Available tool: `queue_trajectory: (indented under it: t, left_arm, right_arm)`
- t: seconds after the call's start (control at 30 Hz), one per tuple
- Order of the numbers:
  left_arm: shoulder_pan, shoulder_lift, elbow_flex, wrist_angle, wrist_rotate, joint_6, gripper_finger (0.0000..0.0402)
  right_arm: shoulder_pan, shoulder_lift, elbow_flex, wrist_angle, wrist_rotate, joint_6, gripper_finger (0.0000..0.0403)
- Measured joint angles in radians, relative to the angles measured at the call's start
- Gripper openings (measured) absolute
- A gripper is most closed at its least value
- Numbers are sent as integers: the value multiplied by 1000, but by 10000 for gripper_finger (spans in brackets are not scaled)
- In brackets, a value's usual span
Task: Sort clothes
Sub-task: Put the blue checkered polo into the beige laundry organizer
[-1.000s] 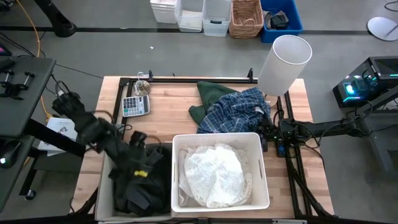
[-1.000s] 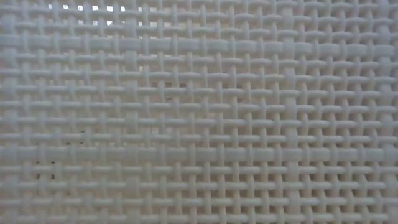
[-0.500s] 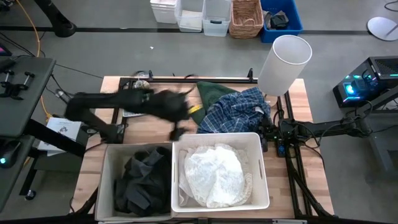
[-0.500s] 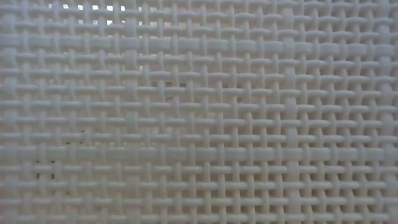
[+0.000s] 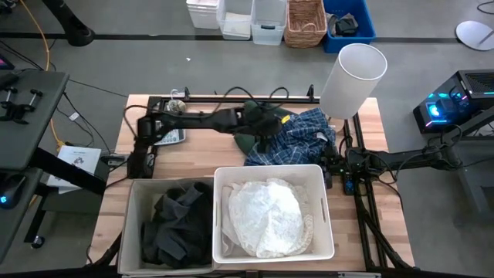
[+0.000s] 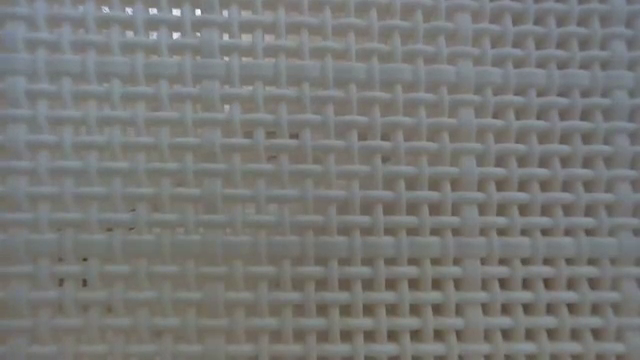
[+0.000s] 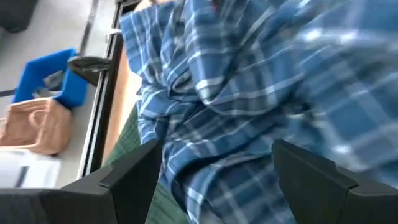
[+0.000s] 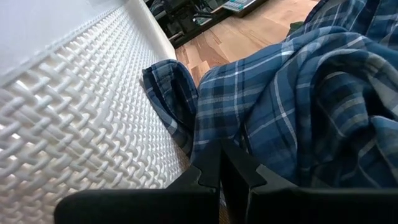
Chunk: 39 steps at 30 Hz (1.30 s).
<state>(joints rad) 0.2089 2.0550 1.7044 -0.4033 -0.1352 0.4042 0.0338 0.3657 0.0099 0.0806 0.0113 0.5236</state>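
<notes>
Reaching across the worktop (image 5: pixel 193 150), the left hand (image 5: pixel 266 130) now hangs over the plaid shirt (image 5: pixel 297 135), having swung away from the grey-fabric bin (image 5: pixel 131 224) where it sat a second ago; the dark grey garment (image 5: pixel 179 224) lies there on its own, so that drop looks done and the next pick is starting. Nearest the camera edge, the white bin (image 5: pixel 324 224) holds the white clothes (image 5: pixel 266 216), beside the dark load. Beyond both bins, the plaid shirt lies heaped on the far half of the worktop, overlapping the dark green garment (image 5: pixel 248 141), whose edge shows just beside the hand. Left wrist view: fingers (image 7: pixel 134 177) spread wide, plaid cloth (image 7: pixel 249 93) filling the gap between them, not yet pinched; contact cannot be judged. Right hand (image 8: pixel 219 168) sits low at the shirt's right edge, fingers pressed together on nothing, woven bin wall (image 8: pixel 81 130) alongside. Low view shows only that weave (image 6: pixel 320 180). Two garments look left to sort.
</notes>
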Motion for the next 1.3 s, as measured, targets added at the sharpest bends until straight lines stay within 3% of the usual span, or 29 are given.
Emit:
queue_trajectory:
  t: [0.23,0.5,0.6,0.73,0.9,1.07,1.3]
  left_arm:
    - [0,114,7,46,-13,103,292]
    - [14,184,7,39,-63,104,274]
    - [13,210,8,29,-118,109,204]
    - [4,197,7,-3,-137,128,37]
    - [-13,30,42,-61,-105,69,5]
    - [-13,-262,87,-11,41,-10,2]
    - [-16,-673,87,64,59,8,1]
  right_arm:
    - [0,0,0,-4,0,0,0]
    - [0,0,0,-11,0,0,0]
    - [0,0,0,-15,0,0,0]
    - [0,0,0,-23,0,0,0]
    - [0,1,0,-37,0,0,0]
    - [0,0,0,-40,0,0,0]
    - [0,0,0,-44,0,0,0]
